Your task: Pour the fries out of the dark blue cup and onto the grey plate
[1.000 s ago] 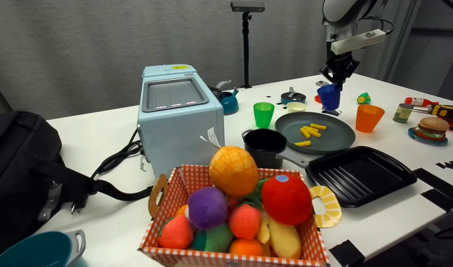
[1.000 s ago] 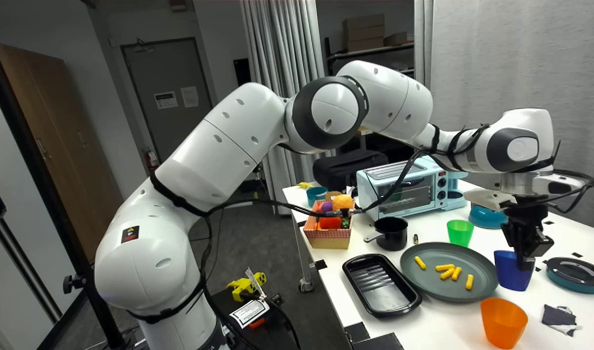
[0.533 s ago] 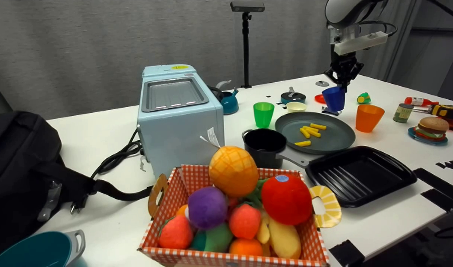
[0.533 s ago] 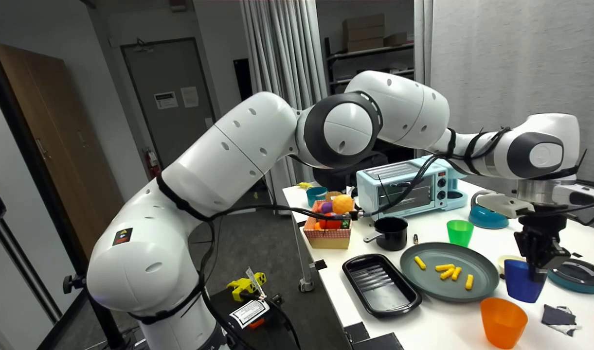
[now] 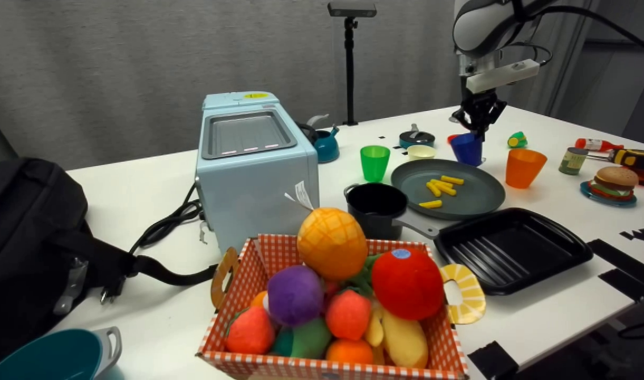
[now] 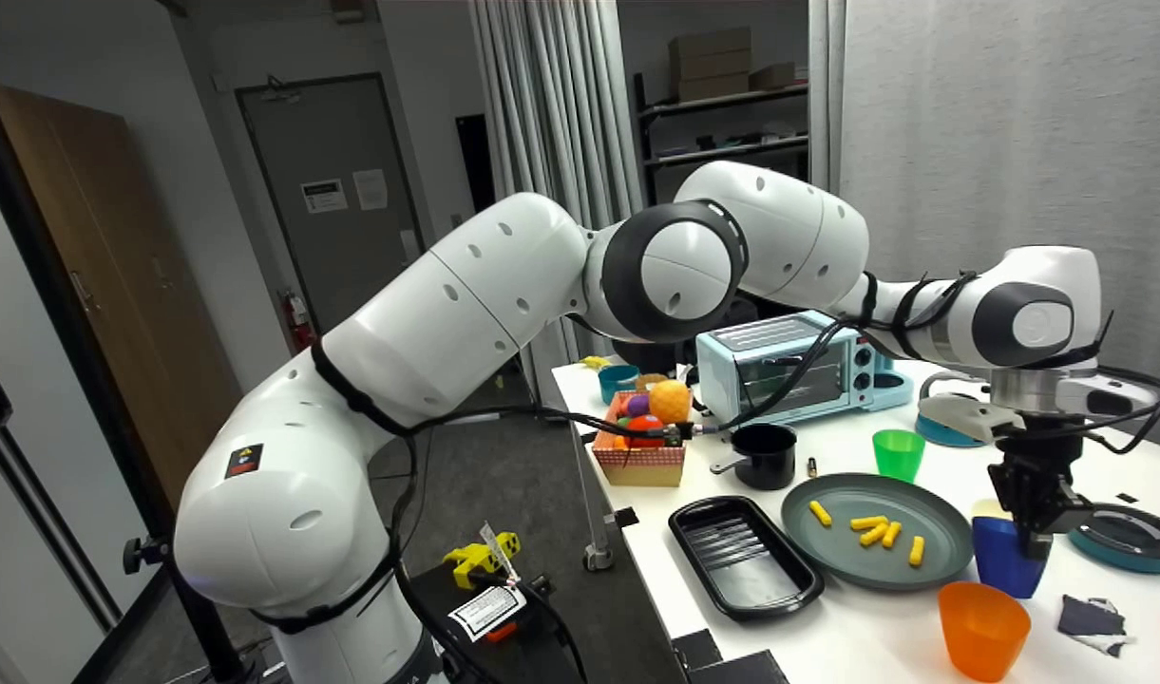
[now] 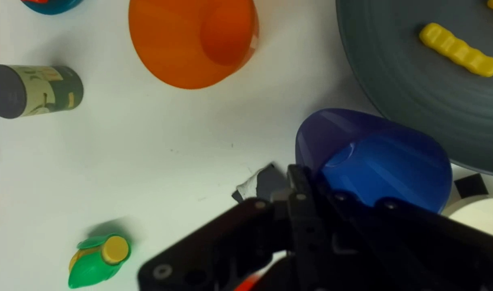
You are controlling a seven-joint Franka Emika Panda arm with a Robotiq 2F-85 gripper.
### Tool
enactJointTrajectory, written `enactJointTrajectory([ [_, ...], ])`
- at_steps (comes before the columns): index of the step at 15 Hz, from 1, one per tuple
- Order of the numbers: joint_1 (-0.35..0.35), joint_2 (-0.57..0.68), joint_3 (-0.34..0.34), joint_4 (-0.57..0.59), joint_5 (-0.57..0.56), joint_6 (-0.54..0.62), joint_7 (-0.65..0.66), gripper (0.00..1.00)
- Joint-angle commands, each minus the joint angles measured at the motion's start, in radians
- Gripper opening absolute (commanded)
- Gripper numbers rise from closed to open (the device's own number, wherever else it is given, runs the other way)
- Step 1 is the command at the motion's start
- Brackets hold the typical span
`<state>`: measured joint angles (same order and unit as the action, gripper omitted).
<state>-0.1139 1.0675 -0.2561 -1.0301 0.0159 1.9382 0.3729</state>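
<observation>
Pincer [image 6: 1036,543] narrow, pinching wall of one dark blue cup [image 6: 1001,564]; in an exterior view, cup at three o'clock from one grey plate [image 6: 834,556]; five fries [image 6: 874,534] on plate; one green cup [image 6: 898,455] near twelve, one orange cup [image 6: 983,634] past four.

Premises: robotics lab.
Robot arm [image 6: 689,271] reaches over white table [image 5: 158,316]; camera stand [image 5: 349,68] rises at one edge, curtain [image 5: 169,63] behind; toy-fruit basket [image 6: 637,472] sits near another.

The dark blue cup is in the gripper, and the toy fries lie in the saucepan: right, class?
Wrong place for the toy fries: both exterior views show them on the grey plate; the gripper does hold the dark blue cup.
</observation>
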Motion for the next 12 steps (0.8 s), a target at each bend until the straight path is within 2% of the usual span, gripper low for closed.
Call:
enactJointTrajectory([
  [1,0.002,0.028,0.000,0.040,-0.051,0.039,0.031,0.30],
  [2,0.003,0.027,-0.002,0.038,-0.059,0.051,0.036,0.30],
  [4,0.016,0.019,-0.021,0.019,-0.053,0.085,0.032,0.42],
  [10,0.016,0.002,-0.027,-0.002,-0.052,0.121,0.023,0.88],
  [12,0.015,-0.026,-0.018,-0.018,-0.043,0.134,0.009,0.99],
])
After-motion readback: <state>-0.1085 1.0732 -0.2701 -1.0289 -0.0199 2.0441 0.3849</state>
